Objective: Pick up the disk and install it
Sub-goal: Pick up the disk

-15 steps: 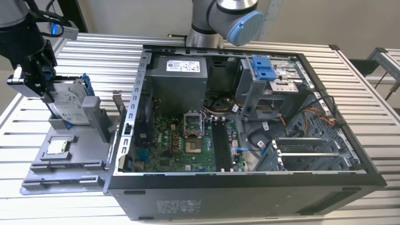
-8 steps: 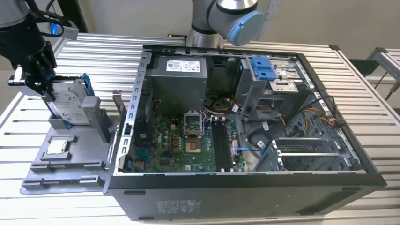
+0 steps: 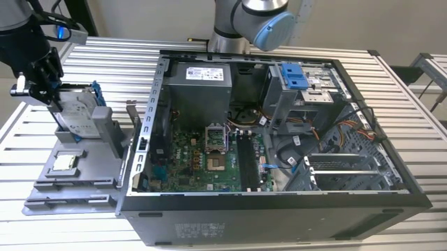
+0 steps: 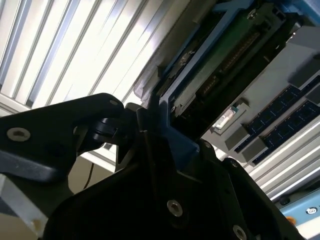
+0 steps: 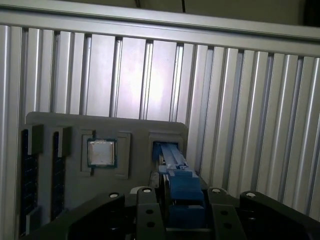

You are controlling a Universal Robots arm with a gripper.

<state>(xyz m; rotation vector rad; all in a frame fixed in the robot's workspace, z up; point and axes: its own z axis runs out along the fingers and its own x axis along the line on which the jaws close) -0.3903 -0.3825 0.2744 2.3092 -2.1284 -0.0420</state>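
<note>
The disk (image 3: 75, 114), silver with a white label and a blue frame, stands tilted on edge in a grey holder (image 3: 104, 128) at the exterior view's left, outside the computer case. My gripper (image 3: 50, 99) comes down on its upper end. In the first wrist view the black fingers (image 5: 147, 212) press on either side of the blue frame of the disk (image 5: 172, 155), so the gripper (image 5: 182, 202) is shut on it. In the second wrist view the disk's (image 4: 225, 55) green circuit-board underside shows, with the gripper (image 4: 150, 127) clamped on the blue edge.
An open computer case (image 3: 279, 209) lies to the right, with a motherboard (image 3: 209, 157), a grey power supply (image 3: 199, 78) and a blue-tabbed drive bay (image 3: 297, 76). A small square chip (image 3: 66, 162) sits on the grey tray (image 3: 70, 201). Everything rests on a slatted aluminium table (image 3: 21, 230).
</note>
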